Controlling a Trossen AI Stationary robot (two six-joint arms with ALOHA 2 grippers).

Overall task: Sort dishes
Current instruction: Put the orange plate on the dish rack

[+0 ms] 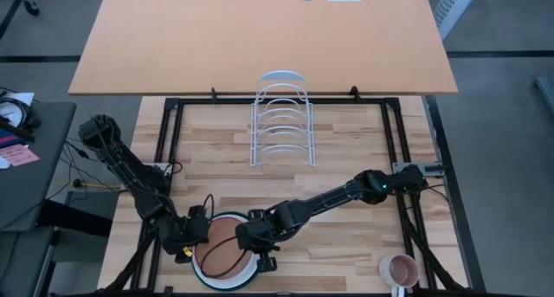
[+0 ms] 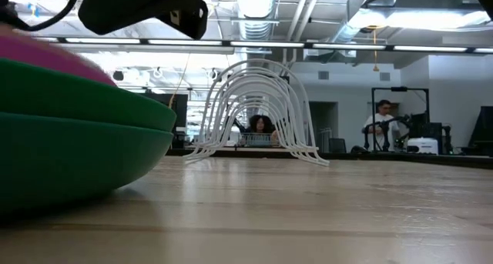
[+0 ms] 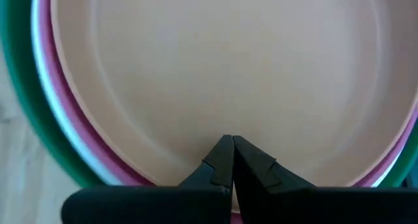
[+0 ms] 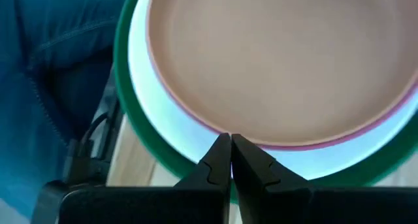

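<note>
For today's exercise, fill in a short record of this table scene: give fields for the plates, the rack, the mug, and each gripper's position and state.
plates: one stack at the near table edge; terracotta plate on top, then pink plate, white plate, green plate at the bottom
rack: white wire rack, empty, at the far middle
mug: pink mug, near right corner
left gripper: shut, over the stack's left side
right gripper: shut, at the stack's right rim

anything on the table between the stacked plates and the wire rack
Nothing visible does. The bare wood of the table runs clear from the stacked plates to the wire rack. Both hands, left hand and right hand, sit at the stack itself.
</note>
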